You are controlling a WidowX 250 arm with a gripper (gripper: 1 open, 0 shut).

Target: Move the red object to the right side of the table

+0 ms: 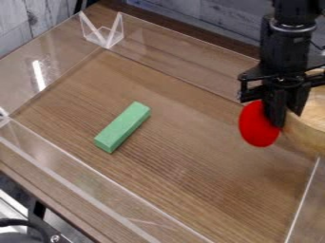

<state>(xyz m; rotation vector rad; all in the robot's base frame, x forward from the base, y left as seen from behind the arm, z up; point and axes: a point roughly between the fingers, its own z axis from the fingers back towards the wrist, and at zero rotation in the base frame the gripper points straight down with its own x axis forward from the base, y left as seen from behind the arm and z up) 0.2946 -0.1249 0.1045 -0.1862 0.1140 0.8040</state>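
The red object (258, 126) is a small round bright-red toy fruit hanging just above the table (191, 166), near its right edge. My black gripper (272, 102) comes down on it from above and has its fingers astride the bowl's left rim, so the leaf is hidden behind the fingers. The arm rises out of the frame's top at the right.
A green rectangular block (122, 127) lies on the wood left of centre. A light wooden bowl (313, 121) stands at the right edge, partly cut off by the picture's edge. Low clear acrylic walls (51, 180) ring the tabletop, with a clear bracket (102, 31) at the back left.
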